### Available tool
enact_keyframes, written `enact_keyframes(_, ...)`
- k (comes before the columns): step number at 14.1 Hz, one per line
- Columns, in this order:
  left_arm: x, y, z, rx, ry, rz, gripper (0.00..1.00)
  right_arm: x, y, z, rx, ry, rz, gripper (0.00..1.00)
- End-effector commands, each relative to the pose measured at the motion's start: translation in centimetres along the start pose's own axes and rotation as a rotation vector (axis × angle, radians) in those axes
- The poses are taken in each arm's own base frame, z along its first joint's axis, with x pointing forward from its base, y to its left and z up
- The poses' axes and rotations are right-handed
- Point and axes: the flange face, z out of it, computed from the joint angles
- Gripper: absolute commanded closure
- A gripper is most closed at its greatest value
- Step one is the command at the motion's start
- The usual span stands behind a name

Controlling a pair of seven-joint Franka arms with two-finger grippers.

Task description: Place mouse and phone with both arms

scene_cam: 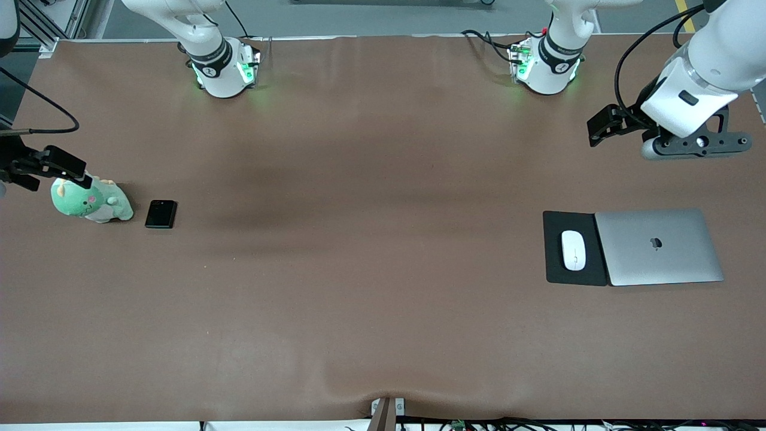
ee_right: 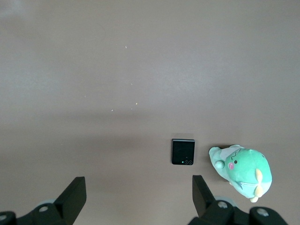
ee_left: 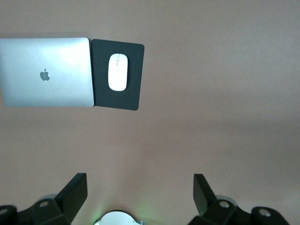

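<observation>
The white mouse [scene_cam: 573,250] [ee_left: 117,71] lies on a black pad [scene_cam: 556,269] toward the left arm's end of the table. The small black phone [scene_cam: 161,214] [ee_right: 183,151] lies flat toward the right arm's end, beside a green plush toy [scene_cam: 90,202]. My left gripper [ee_left: 139,197] hangs open and empty high over bare table at the left arm's end, apart from the mouse. Over the table's edge at the right arm's end, above the plush toy, my right gripper [ee_right: 138,197] is open and empty, apart from the phone.
A shut silver laptop [scene_cam: 658,246] lies against the black pad, on its side toward the left arm's end. The two arm bases [scene_cam: 224,69] [scene_cam: 544,66] stand along the table's edge farthest from the front camera. Brown tabletop [scene_cam: 371,239] stretches between phone and pad.
</observation>
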Motion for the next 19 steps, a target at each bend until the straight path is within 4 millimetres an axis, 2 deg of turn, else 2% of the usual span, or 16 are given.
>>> enact_keyframes(1, -0.4, -1.5, 0.0, -0.003, 0.017, -0.045, 0.00, -0.6, -0.2, 0.0, -0.015, 0.010, -0.017, 0.00)
enact_keyframes(2, -0.3, -2.3, 0.0, -0.006, 0.014, -0.049, 0.00, -0.6, -0.3, 0.1, -0.015, 0.008, -0.020, 0.00)
enact_keyframes(14, 0.3, -4.2, 0.0, -0.011, 0.013, -0.053, 0.00, -0.6, 0.0, 0.6, -0.014, -0.005, -0.033, 0.00)
enact_keyframes(19, 0.5, -3.7, 0.2, -0.004, 0.012, -0.043, 0.00, -0.7, 0.0, 0.9, -0.013, -0.012, -0.039, 0.00)
